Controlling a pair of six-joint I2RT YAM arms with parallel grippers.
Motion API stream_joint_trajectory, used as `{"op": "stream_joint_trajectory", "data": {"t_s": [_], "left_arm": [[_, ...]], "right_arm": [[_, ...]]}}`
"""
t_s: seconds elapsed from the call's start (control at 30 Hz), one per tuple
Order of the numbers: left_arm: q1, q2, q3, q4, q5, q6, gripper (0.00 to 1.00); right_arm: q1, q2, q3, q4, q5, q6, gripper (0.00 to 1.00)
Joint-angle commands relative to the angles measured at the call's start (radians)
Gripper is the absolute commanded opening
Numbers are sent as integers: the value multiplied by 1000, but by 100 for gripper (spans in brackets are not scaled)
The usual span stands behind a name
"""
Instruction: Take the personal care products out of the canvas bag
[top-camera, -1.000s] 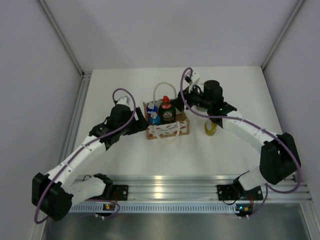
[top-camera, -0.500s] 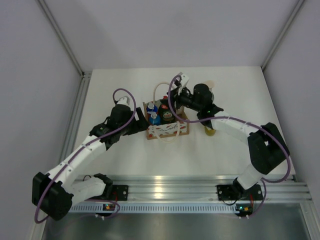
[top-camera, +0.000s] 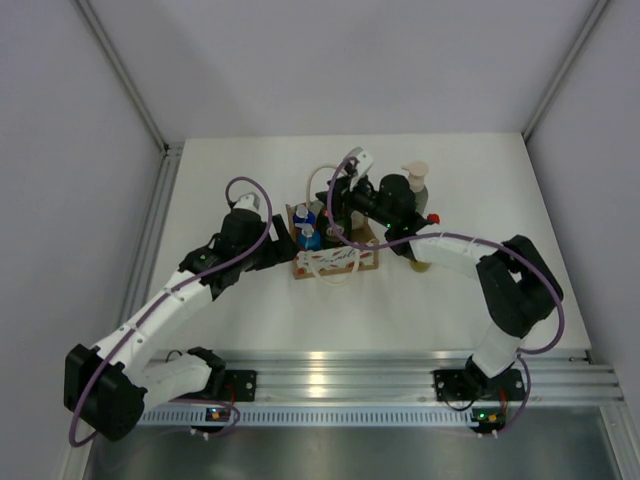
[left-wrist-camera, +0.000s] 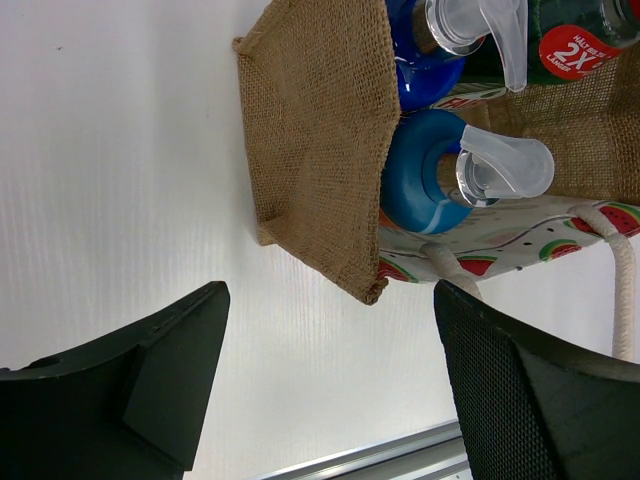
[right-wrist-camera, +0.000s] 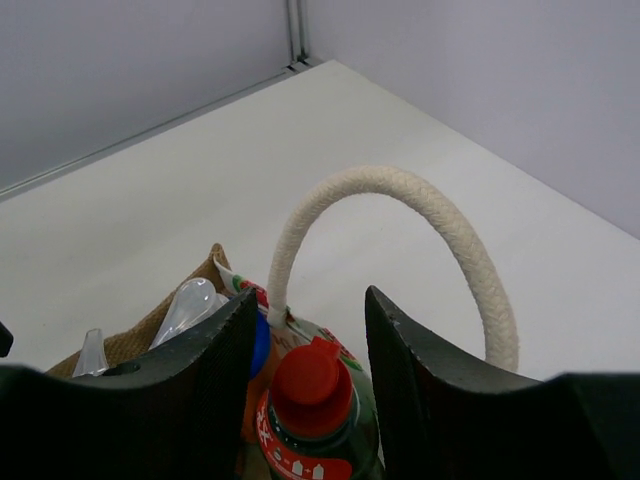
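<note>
Right tool has swung left, now over canvas bag, jaws part-open either side of red-capped green bottle, no grip. Left tool wide open, empty, just left of bag. Bag mid-frame on surface; pump bottle stands outside, upper right.

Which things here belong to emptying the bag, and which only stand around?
Job: canvas bag; inside it the green red-capped bottle, blue bottle and blue-topped bottle; already out, the pump bottle and yellow bottle.
Just there: table, metal rail.
</note>
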Motion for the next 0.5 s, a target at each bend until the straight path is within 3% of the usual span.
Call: {"op": "stream_joint_trajectory", "data": {"t_s": [0.0, 0.3, 0.47], "left_arm": [[-3, 1, -1, 27, 4, 6, 88], [-3, -4, -4, 27, -1, 14, 88], [-3, -2, -4, 25, 1, 17, 88]], "right_arm": [[16, 27, -9, 155, 15, 24, 45], [20, 67, -13, 169, 17, 27, 44], [20, 84, -7, 172, 21, 23, 35]]}}
